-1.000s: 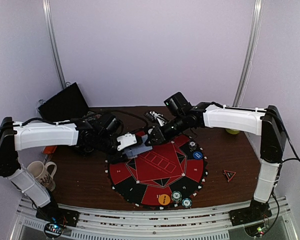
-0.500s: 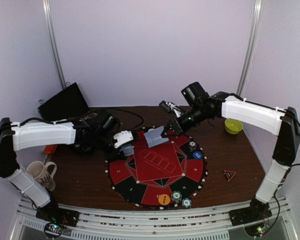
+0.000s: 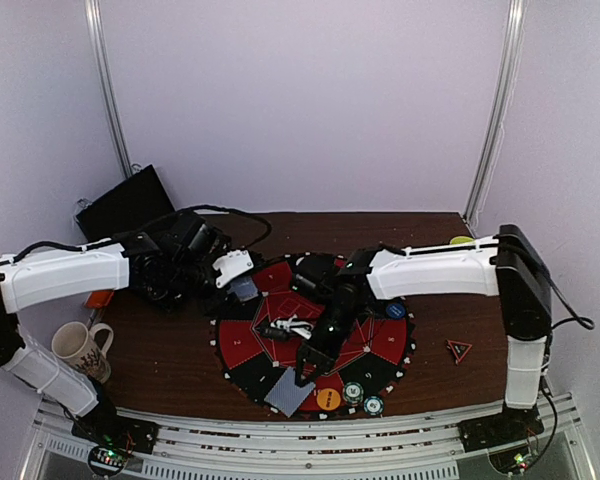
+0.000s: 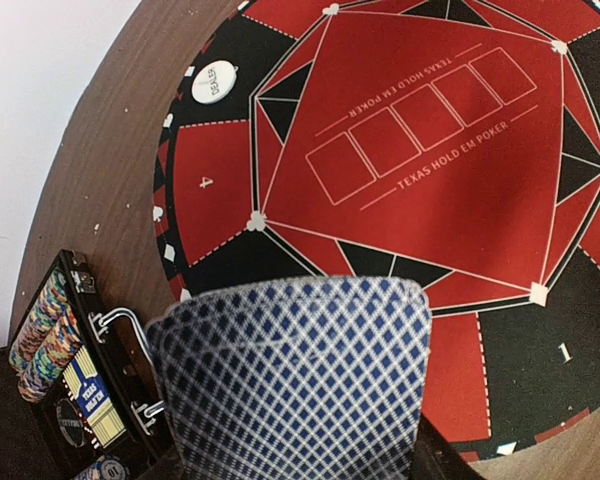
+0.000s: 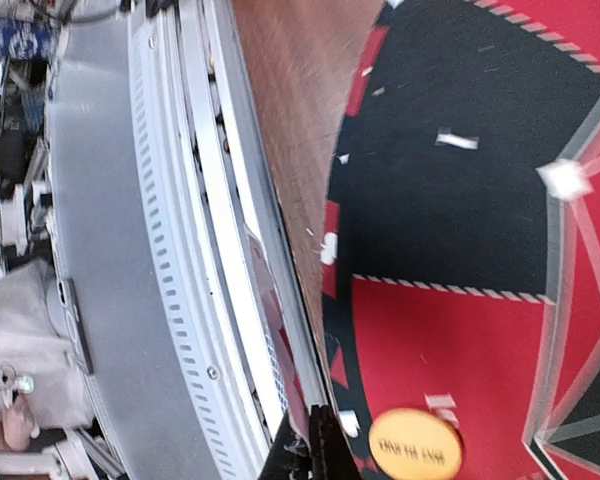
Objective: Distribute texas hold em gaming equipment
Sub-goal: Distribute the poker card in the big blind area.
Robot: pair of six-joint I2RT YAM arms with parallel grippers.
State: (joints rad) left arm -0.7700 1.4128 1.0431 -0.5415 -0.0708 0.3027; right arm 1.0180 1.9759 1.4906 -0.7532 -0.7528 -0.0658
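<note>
The round red and black Texas hold 'em mat (image 3: 242,345) lies mid-table. My left gripper (image 3: 238,280) hovers at the mat's far left edge, shut on a pack of blue-checked cards (image 3: 247,290). The pack fills the bottom of the left wrist view (image 4: 290,380). My right gripper (image 3: 302,372) is over the mat's near edge, shut on one card (image 3: 288,396), which shows edge-on in the right wrist view (image 5: 278,350). An orange button (image 3: 328,398) and two chip stacks (image 3: 353,392) lie just right of it. A blue button (image 3: 395,311) sits at the right. A white dealer button (image 4: 214,80) lies on the mat.
A white mug (image 3: 80,345) stands at the near left. An open black chip case (image 4: 60,350) lies left of the mat, its raised lid (image 3: 130,205) behind. A small red triangle (image 3: 458,348) lies at the right. The yellow bowl (image 3: 462,240) peeks out behind the right arm. A metal rail (image 5: 180,250) runs along the table's front.
My right gripper has swung from the mat's far side down to its near edge, carrying one card. My left gripper has drawn back a little to the left with the pack.
</note>
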